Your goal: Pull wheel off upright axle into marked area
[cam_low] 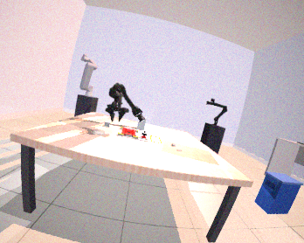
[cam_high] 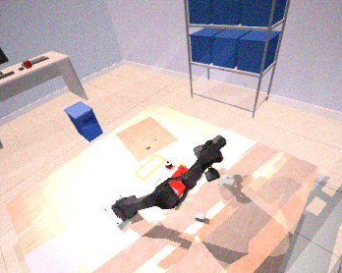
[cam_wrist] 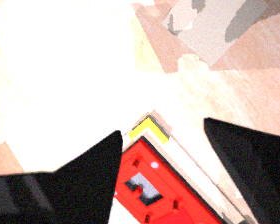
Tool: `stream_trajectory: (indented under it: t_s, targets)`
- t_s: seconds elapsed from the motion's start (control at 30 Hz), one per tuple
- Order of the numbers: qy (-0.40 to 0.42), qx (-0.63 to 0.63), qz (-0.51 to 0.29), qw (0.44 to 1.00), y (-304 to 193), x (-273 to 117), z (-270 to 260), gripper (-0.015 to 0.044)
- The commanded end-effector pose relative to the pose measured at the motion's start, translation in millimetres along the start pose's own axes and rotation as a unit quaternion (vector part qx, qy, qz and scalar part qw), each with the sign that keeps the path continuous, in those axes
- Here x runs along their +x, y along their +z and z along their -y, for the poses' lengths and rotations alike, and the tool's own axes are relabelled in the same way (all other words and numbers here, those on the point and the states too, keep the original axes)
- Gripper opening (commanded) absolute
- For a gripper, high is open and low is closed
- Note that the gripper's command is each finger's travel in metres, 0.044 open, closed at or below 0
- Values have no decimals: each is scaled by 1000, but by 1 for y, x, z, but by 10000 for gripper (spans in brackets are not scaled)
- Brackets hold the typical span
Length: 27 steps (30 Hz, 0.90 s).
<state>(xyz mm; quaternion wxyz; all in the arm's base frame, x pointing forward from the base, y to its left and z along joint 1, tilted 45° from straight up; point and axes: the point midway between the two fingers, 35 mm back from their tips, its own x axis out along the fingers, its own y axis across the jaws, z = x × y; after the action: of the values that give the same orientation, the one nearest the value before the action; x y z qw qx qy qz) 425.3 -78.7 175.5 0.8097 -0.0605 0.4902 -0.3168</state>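
A black six-joint robot arm (cam_high: 186, 179) is stretching across the middle of the top view, lying low over a pale wooden table (cam_high: 264, 231). Its black parallel-jaw gripper (cam_low: 115, 114) is hanging above the table left of centre in the exterior view, its two dark fingers standing apart and pointing down with nothing between them (the jaws are open and holding nothing). In the wrist view, the fingers are filling the lower left and lower right corners, and between them, at bottom centre, a flat red base plate (cam_wrist: 156, 187) with a grey recess is showing, with a yellow corner mark (cam_wrist: 148, 129) just above it. In the top view, the small black-and-red wheel (cam_high: 169, 165) is sitting on its upright axle near the frame's centre, just beside the arm and just right of the yellow-outlined rectangular marked area (cam_high: 149, 166). The wheel is not touching the gripper. A blue box (cam_high: 84, 121) is standing on the floor at left, and a grey metal shelf with blue bins (cam_high: 235, 46) is filling the upper right.
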Motion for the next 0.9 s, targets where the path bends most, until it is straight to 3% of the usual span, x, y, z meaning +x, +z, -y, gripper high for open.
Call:
stream_trajectory:
  t_s: [0.0, 0.4, 0.87]
  targets:
    - [-6, -69, -43, 997, -38, 6, -60, 300]
    - [-81, -273, -103, 953, -168, -3, -173, 300]
    - [-84, -279, -104, 951, -170, 3, -168, 300]
